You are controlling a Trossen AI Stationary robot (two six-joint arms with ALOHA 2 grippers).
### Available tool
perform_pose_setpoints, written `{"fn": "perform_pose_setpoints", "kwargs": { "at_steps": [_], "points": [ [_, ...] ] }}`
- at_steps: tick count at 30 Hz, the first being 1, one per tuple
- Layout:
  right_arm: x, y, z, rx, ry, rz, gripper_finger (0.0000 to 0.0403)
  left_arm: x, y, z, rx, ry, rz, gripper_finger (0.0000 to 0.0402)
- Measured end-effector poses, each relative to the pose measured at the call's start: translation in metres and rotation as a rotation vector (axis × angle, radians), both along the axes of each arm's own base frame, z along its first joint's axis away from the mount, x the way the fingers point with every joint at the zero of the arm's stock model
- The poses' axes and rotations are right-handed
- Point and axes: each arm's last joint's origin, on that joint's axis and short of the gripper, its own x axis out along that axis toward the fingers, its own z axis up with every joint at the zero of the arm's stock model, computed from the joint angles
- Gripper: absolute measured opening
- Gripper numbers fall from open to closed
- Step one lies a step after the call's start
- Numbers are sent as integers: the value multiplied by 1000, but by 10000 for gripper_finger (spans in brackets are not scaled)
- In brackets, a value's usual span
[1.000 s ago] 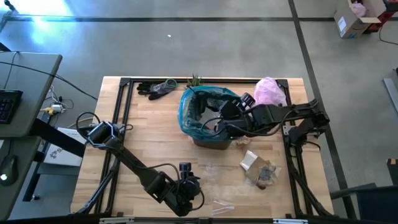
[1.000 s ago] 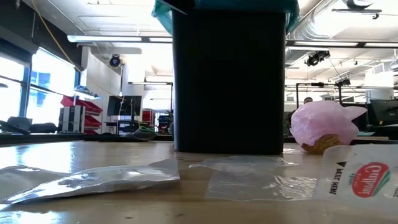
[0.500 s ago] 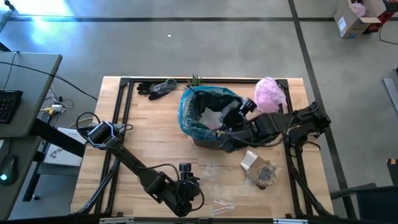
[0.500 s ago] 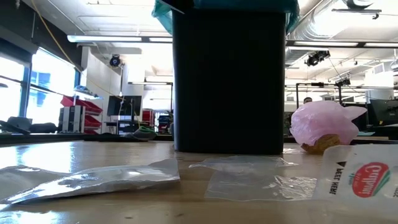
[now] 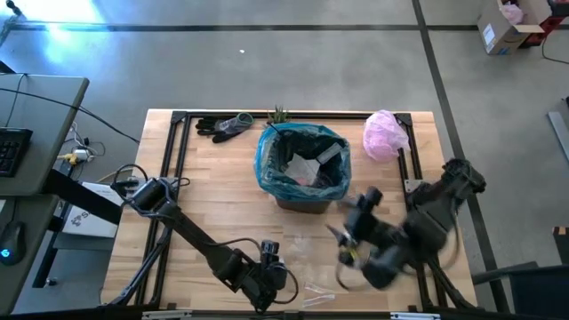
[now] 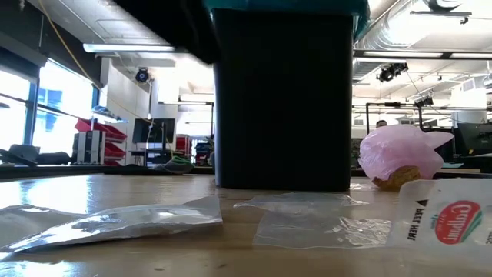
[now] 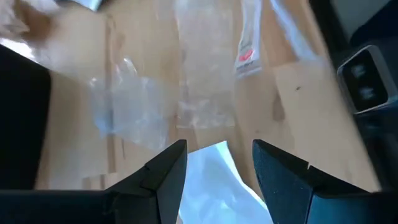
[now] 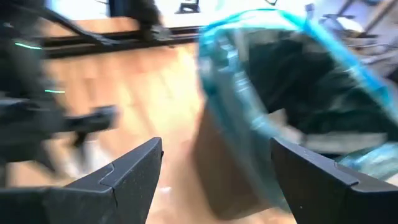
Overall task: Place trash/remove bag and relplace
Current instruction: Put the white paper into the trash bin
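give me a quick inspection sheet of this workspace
surface: wooden table inside a black frame
job's things: black bin lined with the teal bag, scraps inside; clear wrappers and a white scrap on the table in front of it
clutter: dark gloves, small plant, pink bag along the far edge
grippers: right pincer open, empty, just beside the bin; left pincer open over the white scrap
cables: wires beside the desk at left
surroundings: cardboard box on the floor

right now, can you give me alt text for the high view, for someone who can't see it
A dark bin lined with the teal bag stands mid-table with trash inside. The right gripper is open near scraps on the table's right side; the left gripper is near the front edge over clear wrappers.
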Motion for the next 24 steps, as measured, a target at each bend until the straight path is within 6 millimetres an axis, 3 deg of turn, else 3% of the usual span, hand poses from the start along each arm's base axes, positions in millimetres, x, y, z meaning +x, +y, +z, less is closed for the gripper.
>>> {"fn": "perform_pose_setpoints", "kwargs": {
  "at_steps": [9,14,24],
  "points": [
    [-22,71,-39,44,23,93,283,14,4,-52,-23,168,0,165],
    [-21,91,-65,18,55,86,283,11,0,-45,-7,103,35,165],
    [-5,111,-102,-31,91,81,283,-8,-15,-43,-41,134,115,165]
  ]
}}
